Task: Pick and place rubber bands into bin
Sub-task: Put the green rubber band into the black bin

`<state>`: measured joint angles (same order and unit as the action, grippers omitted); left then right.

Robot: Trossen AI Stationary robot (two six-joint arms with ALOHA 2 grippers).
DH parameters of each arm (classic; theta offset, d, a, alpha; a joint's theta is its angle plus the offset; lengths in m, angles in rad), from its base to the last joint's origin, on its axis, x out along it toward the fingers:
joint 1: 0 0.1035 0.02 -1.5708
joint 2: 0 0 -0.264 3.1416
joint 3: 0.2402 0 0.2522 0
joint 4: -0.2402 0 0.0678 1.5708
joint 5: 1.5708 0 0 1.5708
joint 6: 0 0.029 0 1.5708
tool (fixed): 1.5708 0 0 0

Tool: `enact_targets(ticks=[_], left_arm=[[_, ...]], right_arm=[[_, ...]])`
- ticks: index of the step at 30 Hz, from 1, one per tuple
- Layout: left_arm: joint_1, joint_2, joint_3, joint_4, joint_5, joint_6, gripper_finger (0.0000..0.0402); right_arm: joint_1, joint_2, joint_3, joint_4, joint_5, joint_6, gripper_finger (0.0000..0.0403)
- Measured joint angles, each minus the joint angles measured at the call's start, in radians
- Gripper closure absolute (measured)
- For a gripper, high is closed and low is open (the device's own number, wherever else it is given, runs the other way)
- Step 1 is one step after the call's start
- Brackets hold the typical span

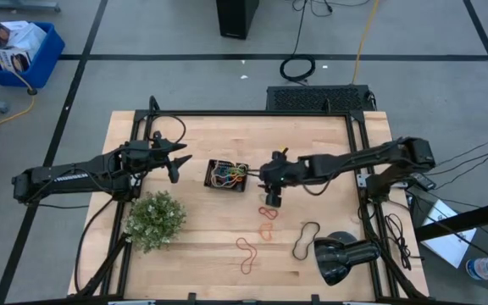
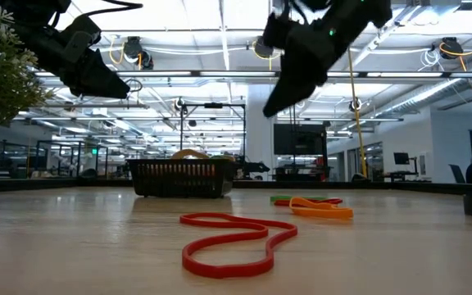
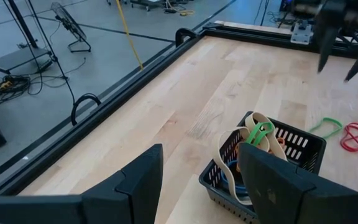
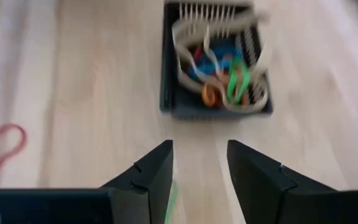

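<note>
Right gripper (image 1: 269,198), released and empty, hovers beside the bin (image 1: 227,175), between drops; next it must descend onto a loose rubber band (image 1: 267,213) nearby.

Can't read any text, label, brand or no. anywhere. White lettering runs along my left arm's forearm (image 1: 66,176) in the high view, but too small to make out. Papers in the blue crate (image 1: 19,52) on the floor carry print, also illegible. Screens in the room behind the table in the low view show nothing legible. Nothing printed on the bin (image 1: 228,175) that I can see.
</note>
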<state>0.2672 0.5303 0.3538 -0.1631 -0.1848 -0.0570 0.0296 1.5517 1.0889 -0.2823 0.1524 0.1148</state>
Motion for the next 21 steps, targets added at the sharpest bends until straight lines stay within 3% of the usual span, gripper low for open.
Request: enact_targets(ticks=[13,21], left_arm=[[0.0,0.0,0.0,0.0,0.0,0.0,0.0185],[0.0,0.0,0.0,0.0,0.0,0.0,0.0185]], right_arm=[[0.007,0.205,-0.001,-0.076,0.0,0.057,0.0268],[0.007,0.263,-0.001,-0.066,0.0,0.057,0.027]])
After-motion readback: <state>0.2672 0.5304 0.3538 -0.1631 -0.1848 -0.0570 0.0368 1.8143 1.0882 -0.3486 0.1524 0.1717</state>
